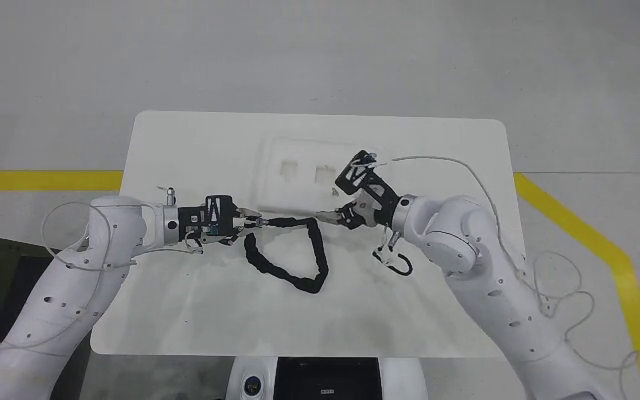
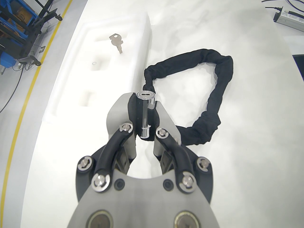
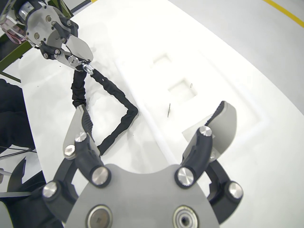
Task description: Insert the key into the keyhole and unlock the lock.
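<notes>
Left wrist view: left claw [image 2: 142, 103] grips lock [image 2: 144, 119]; right claw [image 3: 152, 105] wide, empty.
Key [image 2: 116, 41] on foam tray [image 2: 68, 81]; a skewed pinch could miss the keyhole [image 2: 146, 93].

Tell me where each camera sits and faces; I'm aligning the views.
Top view: above the arms, looking down at the white table; both arms show.
Left wrist view: on the left wrist, looking along the left gripper, fingers shut on the silver lock cylinder of the black fabric-sleeved chain.
Right wrist view: on the right wrist, looking past the open right gripper at the white foam tray.
Shared: both wrist views show the metal key in that tray.
</notes>
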Action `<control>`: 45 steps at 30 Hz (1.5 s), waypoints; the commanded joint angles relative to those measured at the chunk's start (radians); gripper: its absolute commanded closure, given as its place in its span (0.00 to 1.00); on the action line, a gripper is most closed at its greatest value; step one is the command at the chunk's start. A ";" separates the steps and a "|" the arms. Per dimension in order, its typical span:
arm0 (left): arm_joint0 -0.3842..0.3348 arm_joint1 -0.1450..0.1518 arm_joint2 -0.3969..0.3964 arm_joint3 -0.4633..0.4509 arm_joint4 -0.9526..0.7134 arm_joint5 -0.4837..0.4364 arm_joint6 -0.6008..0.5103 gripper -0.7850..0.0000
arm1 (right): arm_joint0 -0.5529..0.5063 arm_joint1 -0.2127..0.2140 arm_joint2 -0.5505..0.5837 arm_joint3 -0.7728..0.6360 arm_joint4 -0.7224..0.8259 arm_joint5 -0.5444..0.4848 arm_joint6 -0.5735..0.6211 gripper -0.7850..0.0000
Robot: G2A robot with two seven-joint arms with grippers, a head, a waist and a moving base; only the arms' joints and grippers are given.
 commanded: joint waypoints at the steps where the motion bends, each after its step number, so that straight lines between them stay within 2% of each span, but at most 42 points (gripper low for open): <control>1: 0.000 0.000 0.000 0.000 0.000 0.000 0.000 1.00 | 0.028 -0.006 -0.022 0.024 0.012 0.023 0.026 0.00; 10: 0.000 0.000 0.000 0.000 0.000 0.000 0.000 1.00 | 0.115 -0.034 -0.102 0.139 0.072 0.074 0.093 0.00; 12: 0.000 0.000 0.000 0.000 0.000 0.000 0.000 1.00 | 0.123 -0.038 -0.110 0.157 0.077 0.084 0.096 0.04; 15: 0.000 0.000 0.000 0.000 0.000 0.000 0.000 1.00 | 0.136 -0.044 -0.121 0.185 0.085 0.094 0.100 0.15; 20: 0.000 0.000 0.000 0.000 0.000 0.000 0.000 1.00 | 0.159 -0.052 -0.134 0.225 0.097 0.101 0.099 0.28; 22: 0.000 0.000 0.000 0.000 0.000 0.000 0.000 1.00 | 0.166 -0.056 -0.140 0.238 0.098 0.111 0.103 0.38; 30: 0.000 0.000 0.000 0.000 0.000 0.000 0.000 1.00 | 0.175 -0.063 -0.148 0.258 0.093 0.138 0.115 0.53; 34: 0.000 0.000 0.000 0.000 0.000 0.000 0.000 1.00 | 0.174 -0.064 -0.147 0.259 0.085 0.155 0.130 0.71; 41: 0.000 0.000 0.000 0.000 0.000 0.000 0.000 1.00 | 0.169 -0.063 -0.139 0.243 0.052 0.186 0.149 0.75; 45: 0.000 0.000 0.000 0.000 0.000 0.000 0.000 1.00 | 0.166 -0.064 -0.135 0.243 0.046 0.189 0.154 0.97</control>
